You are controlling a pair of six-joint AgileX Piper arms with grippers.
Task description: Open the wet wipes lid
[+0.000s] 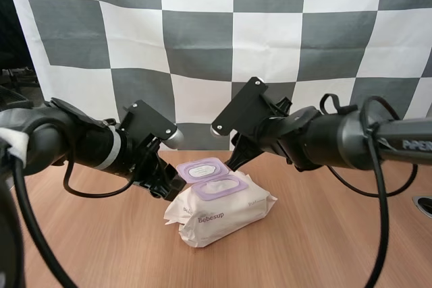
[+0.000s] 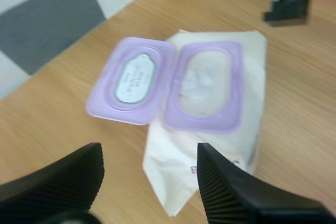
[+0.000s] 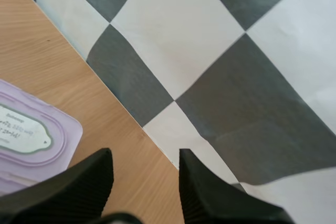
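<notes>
Purple plastic: the lid of the pack of wet wipes lies flipped fully open, flat beside the purple-rimmed opening, with a label on its upturned face. The white pack rests on the wooden table, between the two arms. My left gripper hangs just beside the pack on the lid's side, its ribbed fingers spread apart and holding nothing. My right gripper is released too — fingers apart, empty, over the table just beside the far side of the open lid. From the left wrist, the right gripper's dark tip shows beyond the pack.
</notes>
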